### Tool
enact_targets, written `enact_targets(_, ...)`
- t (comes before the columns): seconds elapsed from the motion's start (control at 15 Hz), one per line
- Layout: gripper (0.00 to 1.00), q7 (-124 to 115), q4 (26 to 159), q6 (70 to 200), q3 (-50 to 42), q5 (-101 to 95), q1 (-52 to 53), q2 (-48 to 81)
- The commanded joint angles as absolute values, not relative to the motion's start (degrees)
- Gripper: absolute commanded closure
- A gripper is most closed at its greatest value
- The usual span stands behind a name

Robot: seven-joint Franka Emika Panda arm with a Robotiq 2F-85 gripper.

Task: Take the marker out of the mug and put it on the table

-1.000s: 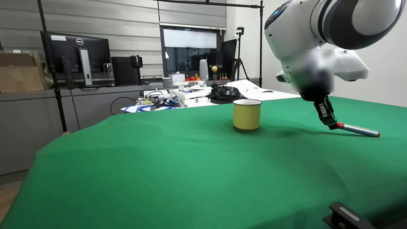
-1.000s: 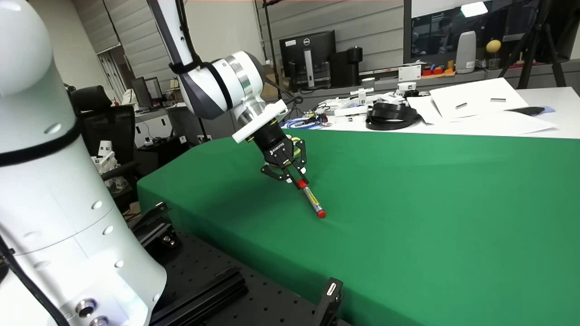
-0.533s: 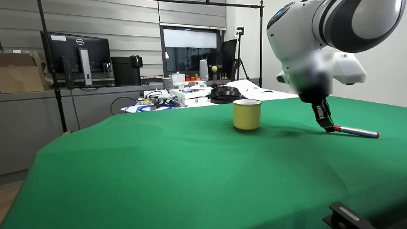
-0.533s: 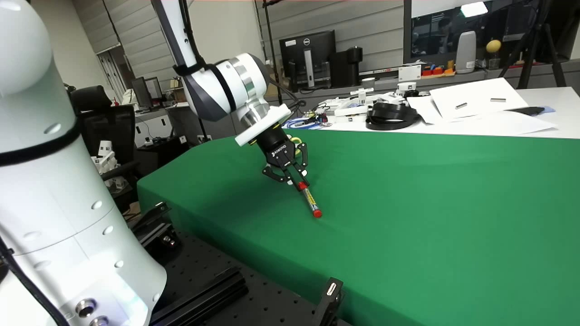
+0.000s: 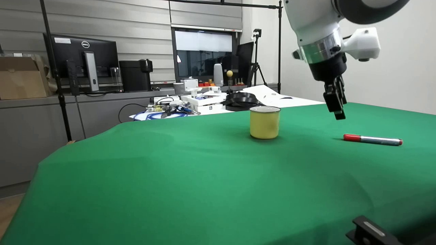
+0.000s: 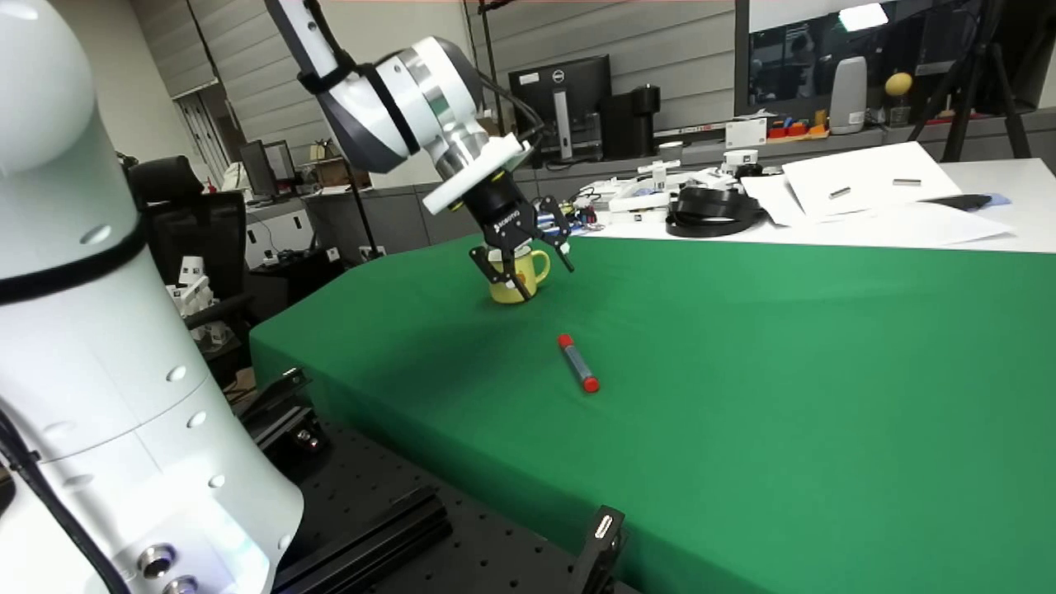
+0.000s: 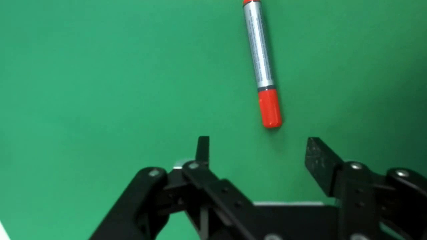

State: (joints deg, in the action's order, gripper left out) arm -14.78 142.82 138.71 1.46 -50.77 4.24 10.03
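Toward the right of the frame in an exterior view, the marker lay flat on the green table, its red cap pointing left and its silver barrel ending in red. I saw the black gripper hanging tilted above the table in both exterior views, its two fingers spread wide and holding nothing. In the wrist view the marker ran down from the top edge, a little right of centre, its capped end aimed at the gap between the fingers yet touching neither. Just right of centre in an exterior view, the yellow mug stood upright on the table, apart from marker and gripper; in an exterior view one finger stood in front of it, and its handle showed on the right. The white arm slanted down from the top edge of an exterior view, its base at far left. At the upper left of an exterior view, a monitor and a cardboard box sat on a grey cabinet; a white desk at the upper right of an exterior view held papers and a black coil.
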Motion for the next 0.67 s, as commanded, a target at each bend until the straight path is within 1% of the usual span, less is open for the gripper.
enact_targets(0.0,0.01,-11.9,145.9,134.9,2.8,-47.3,4.8,-1.3)
enact_targets(0.27,0.0,-11.3,146.5,131.4,4.8,-45.1,5.7,-7.2)
enact_targets(0.33,0.0,-11.5,144.9,132.9,4.5,-46.3,4.9,-4.0)
enact_targets(0.6,0.0,-11.5,146.0,131.9,5.3,-45.7,5.2,-6.4)
